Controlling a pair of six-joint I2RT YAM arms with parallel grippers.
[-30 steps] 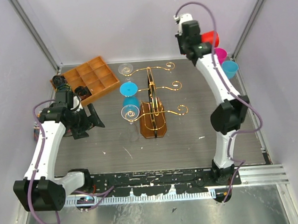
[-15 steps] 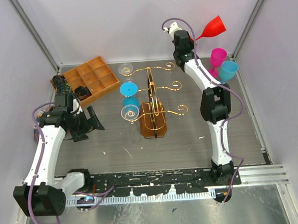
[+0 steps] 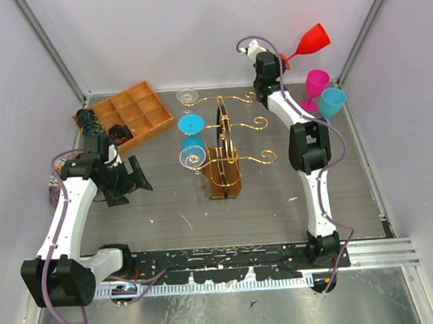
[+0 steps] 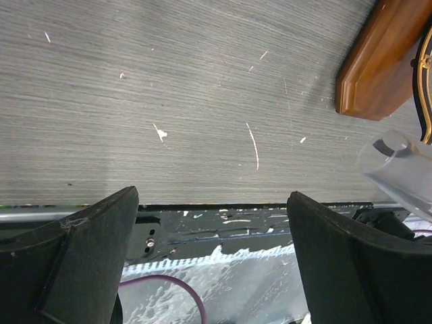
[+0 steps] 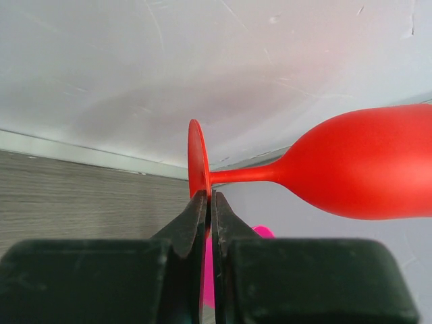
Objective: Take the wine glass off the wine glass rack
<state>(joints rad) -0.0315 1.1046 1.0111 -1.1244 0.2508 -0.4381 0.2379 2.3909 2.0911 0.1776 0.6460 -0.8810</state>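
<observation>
The wine glass rack [image 3: 224,136] is a gold wire stand on an amber-brown base [image 3: 222,180] at the table's middle. Clear and blue glasses [image 3: 191,125] hang on its left arms. My right gripper [image 3: 282,58] is high at the back right of the rack. It is shut on the foot of a red wine glass [image 3: 310,41], which lies sideways in the air. In the right wrist view the gripper [image 5: 210,199] pinches the foot's rim and the bowl [image 5: 368,169] points right. My left gripper [image 3: 135,176] is open and empty, left of the rack.
A pink glass [image 3: 317,84] and a light blue glass [image 3: 333,101] stand at the back right. An orange-brown compartmented tray [image 3: 130,112] sits at the back left. The left wrist view shows the rack's base [image 4: 381,64] and a clear glass [image 4: 403,167].
My right arm has moved lower and turned the red glass, which lies sideways, bowl pointing right. The left arm has barely moved.
</observation>
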